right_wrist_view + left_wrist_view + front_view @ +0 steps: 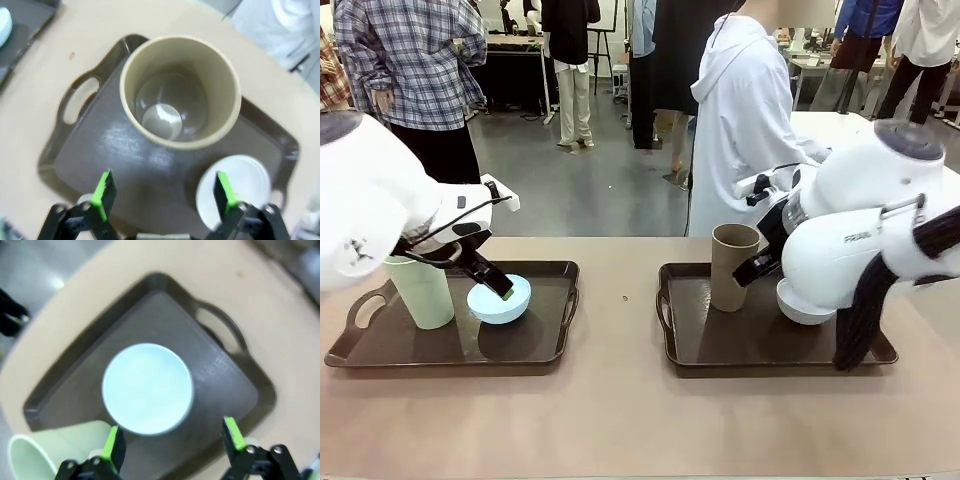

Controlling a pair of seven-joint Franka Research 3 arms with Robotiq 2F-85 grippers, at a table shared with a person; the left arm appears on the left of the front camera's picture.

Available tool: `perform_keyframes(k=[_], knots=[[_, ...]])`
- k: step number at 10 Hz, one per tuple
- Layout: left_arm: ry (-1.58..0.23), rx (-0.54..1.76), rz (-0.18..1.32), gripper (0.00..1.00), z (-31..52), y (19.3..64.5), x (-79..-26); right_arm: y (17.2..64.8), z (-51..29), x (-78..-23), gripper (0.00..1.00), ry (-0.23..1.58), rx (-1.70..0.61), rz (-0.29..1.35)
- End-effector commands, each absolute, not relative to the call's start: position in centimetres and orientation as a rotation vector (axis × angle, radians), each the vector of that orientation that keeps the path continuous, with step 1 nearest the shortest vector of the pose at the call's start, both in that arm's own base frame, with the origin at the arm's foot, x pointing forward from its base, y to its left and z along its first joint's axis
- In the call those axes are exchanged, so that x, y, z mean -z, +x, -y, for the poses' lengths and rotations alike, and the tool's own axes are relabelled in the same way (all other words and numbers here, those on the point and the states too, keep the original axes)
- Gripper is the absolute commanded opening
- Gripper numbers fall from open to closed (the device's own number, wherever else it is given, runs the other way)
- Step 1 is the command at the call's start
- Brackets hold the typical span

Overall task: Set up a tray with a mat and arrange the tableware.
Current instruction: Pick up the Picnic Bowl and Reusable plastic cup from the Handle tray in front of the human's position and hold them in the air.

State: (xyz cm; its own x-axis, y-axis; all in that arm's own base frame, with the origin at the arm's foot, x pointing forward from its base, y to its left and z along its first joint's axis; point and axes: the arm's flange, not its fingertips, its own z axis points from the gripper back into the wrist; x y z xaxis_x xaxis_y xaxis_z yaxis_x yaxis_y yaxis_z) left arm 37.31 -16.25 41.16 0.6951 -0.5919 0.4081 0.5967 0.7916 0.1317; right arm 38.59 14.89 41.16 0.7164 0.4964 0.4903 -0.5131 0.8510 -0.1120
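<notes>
Left end effector [172, 432] released above light blue bowl [147, 388]; right end effector [162, 192] released near tan-brown cup [180, 90], tray's [100, 150] far-left corner.

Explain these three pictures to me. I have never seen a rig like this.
Two white robot arms work at a tan table, across from a person in white. The wide picture comes from a fixed camera between the arms. The other two come from cameras on the wrists, each looking along that gripper's green-tipped fingers.

Two dark trays lie on the table. The left tray carries a pale green cup and a light blue bowl. The right tray carries a tan-brown cup and a white bowl.

The left gripper hangs open over the light blue bowl. The right gripper is open over its tray, beside the tan-brown cup. Neither holds anything.
</notes>
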Motion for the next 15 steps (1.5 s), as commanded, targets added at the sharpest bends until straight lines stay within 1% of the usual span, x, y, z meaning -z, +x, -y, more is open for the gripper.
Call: perform_keyframes(k=[1, 3, 4, 5, 6, 7, 8, 10, 11, 12, 13, 14, 15], knots=[[0.013, 0.698, 0.265, 1.00, 15.9, 30.3, -44.7, 29.2, -12.1, -42.9, 1.00, -0.030, -0.495, 0.409], [0.040, 0.731, 0.161, 1.00, 16.0, 27.2, -45.0, 25.0, -11.1, -42.9, 1.00, -0.077, -0.477, 0.298], [0.022, 0.723, 0.129, 1.00, 15.7, 25.2, -44.6, 22.4, -10.6, -41.8, 1.00, -0.059, -0.472, 0.230], [0.005, 0.708, 0.125, 1.00, 15.0, 24.4, -44.2, 20.6, -10.3, -40.7, 1.00, -0.029, -0.457, 0.203], [-0.025, 0.658, 0.153, 1.00, 14.1, 24.0, -44.1, 19.2, -10.4, -40.0, 1.00, 0.000, -0.461, 0.208], [0.004, 0.606, 0.239, 1.00, 12.9, 24.5, -44.0, 19.8, -10.6, -39.8, 1.00, -0.048, -0.462, 0.247], [0.013, 0.723, 0.119, 1.00, 16.2, 26.6, -46.9, 27.5, -13.4, -48.2, 1.00, -0.051, -0.480, 0.185], [0.013, 0.723, 0.119, 1.00, 16.2, 26.6, -46.9, 27.5, -13.4, -48.2, 1.00, -0.051, -0.480, 0.185], [0.007, 0.696, 0.149, 1.00, 15.7, 26.9, -47.6, 26.7, -13.6, -48.8, 1.00, -0.052, -0.483, 0.192], [-0.077, 0.718, 0.134, 1.00, 15.0, 27.7, -48.8, 27.7, -13.0, -48.5, 1.00, -0.030, -0.436, 0.173], [-0.187, 0.722, 0.151, 1.00, 12.8, 27.9, -50.1, 27.9, -10.6, -48.4, 1.00, 0.059, -0.396, 0.155], [-0.312, 0.727, 0.170, 1.00, 9.8, 28.1, -51.3, 27.9, -7.8, -48.5, 1.00, 0.226, -0.414, 0.136], [-0.451, 0.710, 0.175, 1.00, 6.6, 28.2, -51.4, 27.9, -3.9, -48.3, 1.00, 0.354, -0.370, 0.121]])
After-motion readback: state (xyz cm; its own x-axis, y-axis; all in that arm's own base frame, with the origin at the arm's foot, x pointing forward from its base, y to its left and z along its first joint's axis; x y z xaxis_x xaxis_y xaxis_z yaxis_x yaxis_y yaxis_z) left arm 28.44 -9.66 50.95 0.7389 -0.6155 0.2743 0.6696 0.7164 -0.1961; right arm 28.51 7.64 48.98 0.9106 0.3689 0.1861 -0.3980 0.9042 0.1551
